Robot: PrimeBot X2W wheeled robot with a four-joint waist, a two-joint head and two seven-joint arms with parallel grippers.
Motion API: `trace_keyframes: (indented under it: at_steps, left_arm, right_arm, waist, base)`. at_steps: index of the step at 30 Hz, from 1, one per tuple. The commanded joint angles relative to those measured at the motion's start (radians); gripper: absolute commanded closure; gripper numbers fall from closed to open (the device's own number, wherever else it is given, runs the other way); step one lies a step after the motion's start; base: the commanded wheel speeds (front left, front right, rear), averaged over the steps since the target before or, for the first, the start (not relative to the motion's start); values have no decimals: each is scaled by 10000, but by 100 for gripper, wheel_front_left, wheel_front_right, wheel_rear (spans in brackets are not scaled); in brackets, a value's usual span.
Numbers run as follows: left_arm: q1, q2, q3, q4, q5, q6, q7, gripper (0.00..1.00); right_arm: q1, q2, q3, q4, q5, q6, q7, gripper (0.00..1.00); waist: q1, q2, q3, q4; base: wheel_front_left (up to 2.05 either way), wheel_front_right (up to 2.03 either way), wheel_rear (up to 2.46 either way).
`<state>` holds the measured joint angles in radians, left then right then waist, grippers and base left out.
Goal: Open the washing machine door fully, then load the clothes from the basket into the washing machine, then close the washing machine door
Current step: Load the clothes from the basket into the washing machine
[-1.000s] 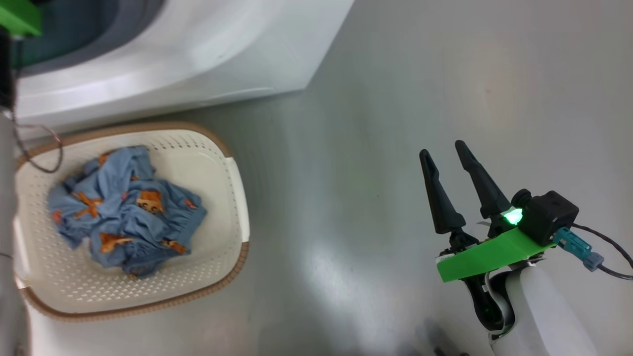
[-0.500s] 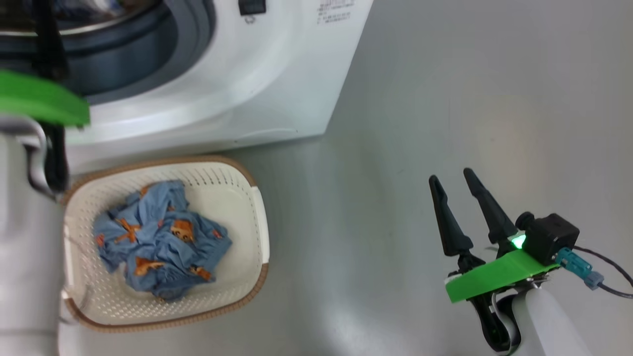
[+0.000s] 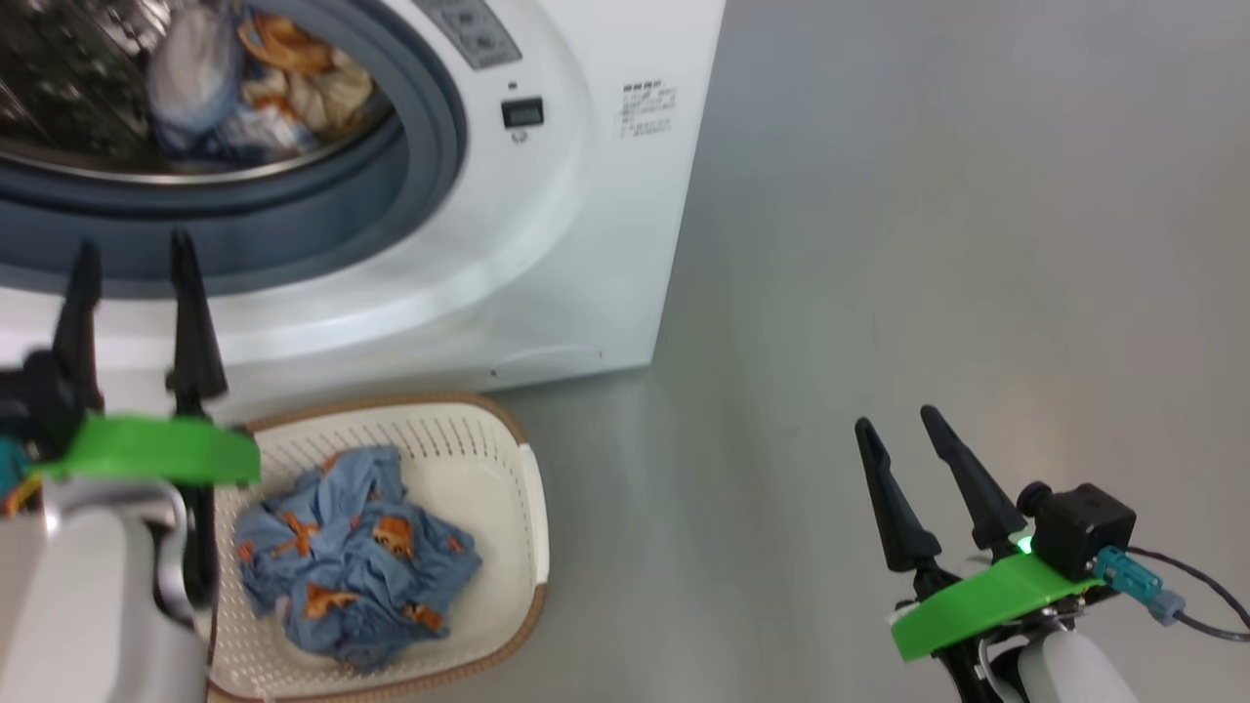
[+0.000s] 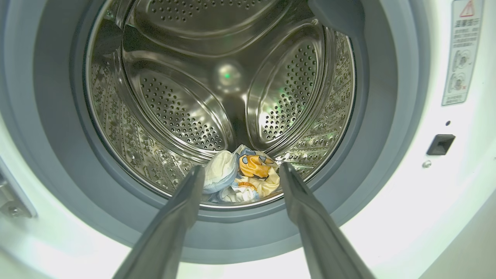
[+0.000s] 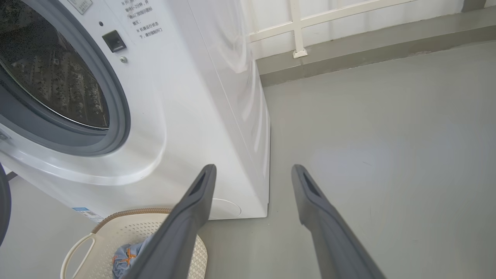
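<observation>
Your left gripper [image 3: 134, 244] spread, empty, facing washing machine [image 3: 586, 244] | right gripper [image 3: 895, 418] spread, empty over floor [image 3: 879, 195] | head camera tipped up since earlier; clothes [image 3: 361, 557] remain in basket [image 3: 532, 508]

One washing machine [image 3: 586, 244], one basket [image 3: 534, 517]

My head cam looks down on washing machine [image 3: 586, 244] front; L wrist close at drum [image 4: 182, 97]; R wrist farther, same front.

Bright, even light, soft shadows
Pale glare on the grey floor [image 3: 664, 537]; the washing machine [image 4: 407, 217] front blows out white in the left wrist view, whose edges bow; the left gripper [image 3: 134, 244] is blurred
</observation>
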<state>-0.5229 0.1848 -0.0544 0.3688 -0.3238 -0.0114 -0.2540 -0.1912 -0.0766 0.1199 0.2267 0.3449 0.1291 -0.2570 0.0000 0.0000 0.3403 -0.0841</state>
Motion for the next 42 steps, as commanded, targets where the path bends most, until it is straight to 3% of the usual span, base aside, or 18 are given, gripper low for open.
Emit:
trace_keyframes:
  at_steps: [1,14,27,42]
  left_arm:
    - [463,264,392,-561,235,166,-77,0]
    - [4352,-420,858,-2970,1253,516,-77,0]
    - [6998,-1120,939,-3860,1512,628,-78,0]
    - [7529,-1332,892,-4246,1637,1182,-78,0]
  right_arm:
    - [232,-62,254,-178,-42,16,-47,0]
    - [962,-283,307,-354,-193,16,-47,0]
    - [1470,-601,400,-399,-337,16,-3,0]
    - [1726,-701,255,-715,-502,16,124,0]
  waist:
    - [0,0,-687,-18]
    - [0,0,-2178,-215]
    - [0,0,-3348,-366]
    - [0,0,-3589,-195]
  base:
    - [0,0,0]
    - [0,0,0]
    - [0,0,0]
    - [0,0,0]
